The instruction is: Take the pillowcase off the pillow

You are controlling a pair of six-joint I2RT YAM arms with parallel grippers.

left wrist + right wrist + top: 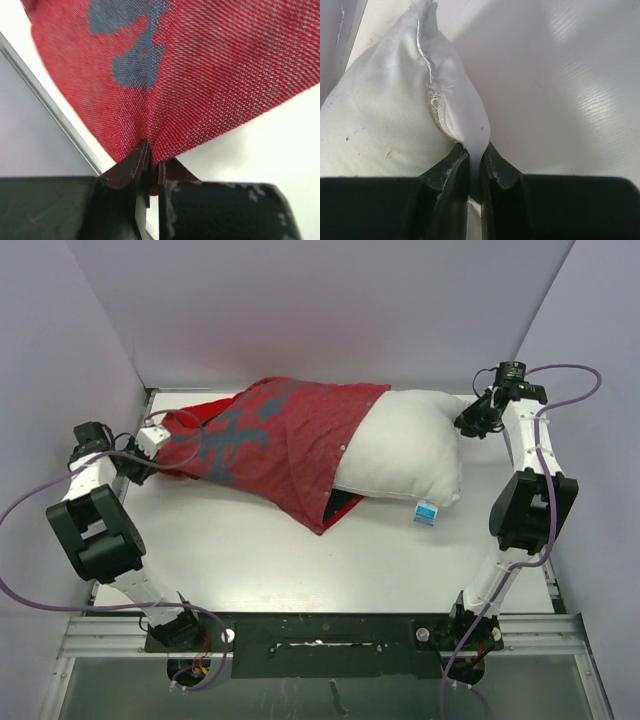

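The red pillowcase (pixel 270 440), dull reverse side out with dark blotches, lies stretched over the left half of the table and covers the left part of the white pillow (pixel 410 445). The pillow's right half is bare, with a small white-and-blue tag (pixel 427 512) at its near edge. My left gripper (pixel 150 440) is shut on the pillowcase's left end; the left wrist view shows red weave (pixel 210 75) pinched between the jaws. My right gripper (pixel 470 420) is shut on the pillow's far right corner; the right wrist view shows white fabric (pixel 395 115) and its frayed seam clamped between the jaws.
Grey walls close in the white table (pixel 300 560) on the left, back and right. The left arm's purple cable (pixel 20 510) loops off the left side and the right arm's cable (pixel 575 375) arcs past the right wall. A metal rail (pixel 320 625) runs along the near edge.
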